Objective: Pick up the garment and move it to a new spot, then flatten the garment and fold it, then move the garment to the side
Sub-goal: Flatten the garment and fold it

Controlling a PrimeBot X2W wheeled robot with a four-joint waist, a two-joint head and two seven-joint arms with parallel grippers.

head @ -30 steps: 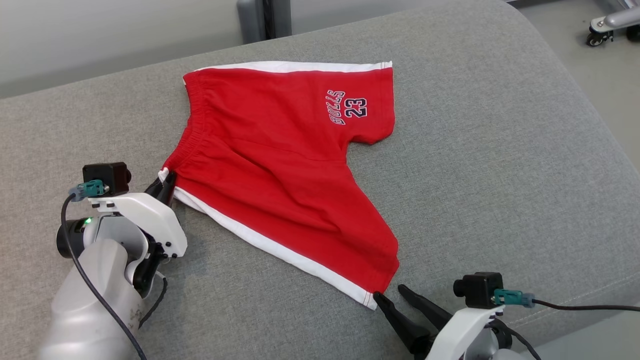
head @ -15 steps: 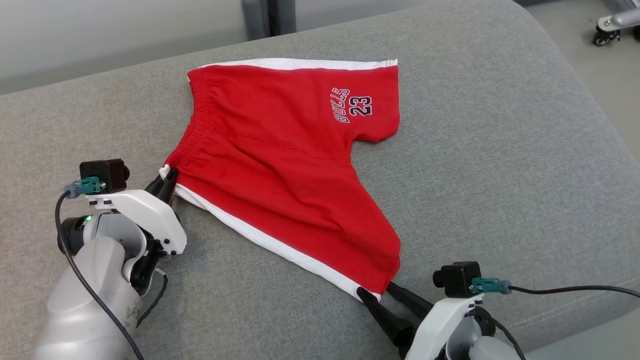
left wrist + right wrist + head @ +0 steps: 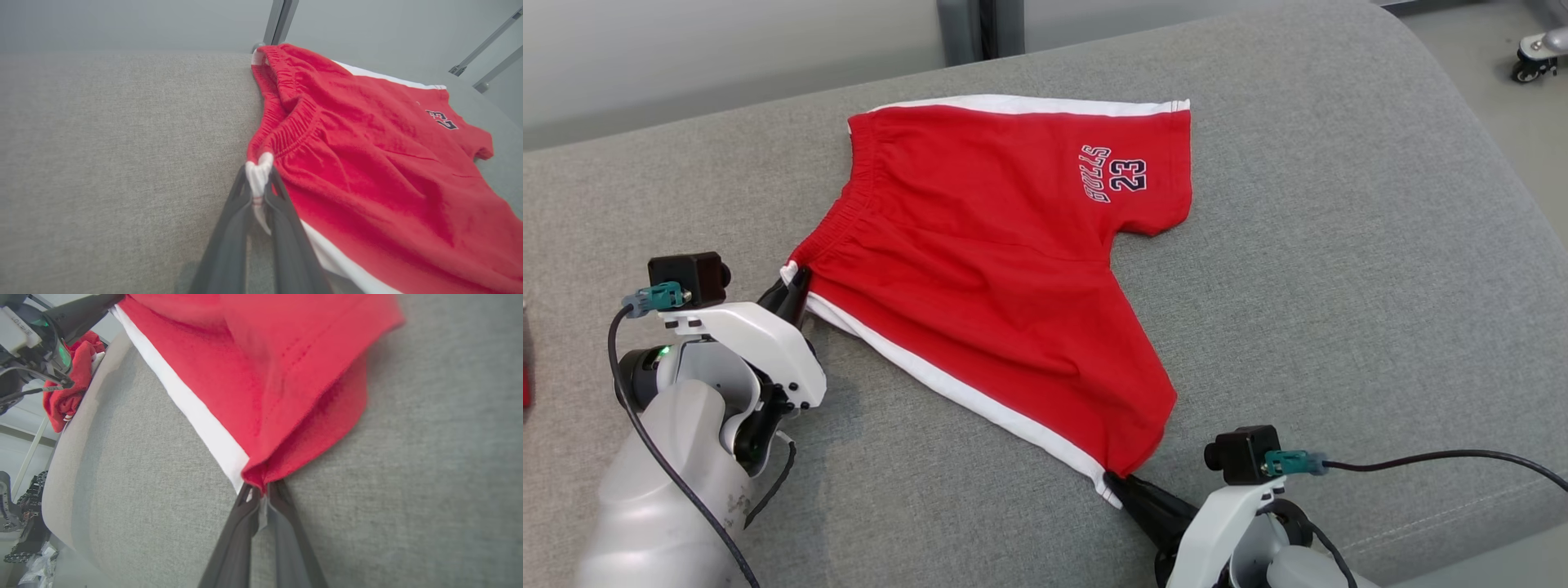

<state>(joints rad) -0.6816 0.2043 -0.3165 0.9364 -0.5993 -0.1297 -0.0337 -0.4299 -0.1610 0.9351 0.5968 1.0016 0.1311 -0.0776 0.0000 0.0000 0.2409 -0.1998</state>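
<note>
Now at the fold: red shorts [image 3: 996, 269] lie flat on the grey cushion [image 3: 1339, 286]. My left pincer [image 3: 796, 290] pinches the near waistband corner [image 3: 259, 171], and my right pincer [image 3: 1117, 483] pinches the near leg hem [image 3: 261, 477]. Next, probably: lift both together and carry them over to the far edge.

Likely a robot lab, grey upholstered cushion [image 3: 1339, 245], bare pale wall [image 3: 727, 49], caster wheel [image 3: 1524, 72]

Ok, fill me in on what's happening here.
A two-armed robot is handling red shorts spread on a grey cushion. Its left gripper is shut on the near corner of the waistband, and its right gripper is shut on the bottom corner of the nearer leg. The shorts lie mostly flat on the cushion and are not yet folded.
</note>
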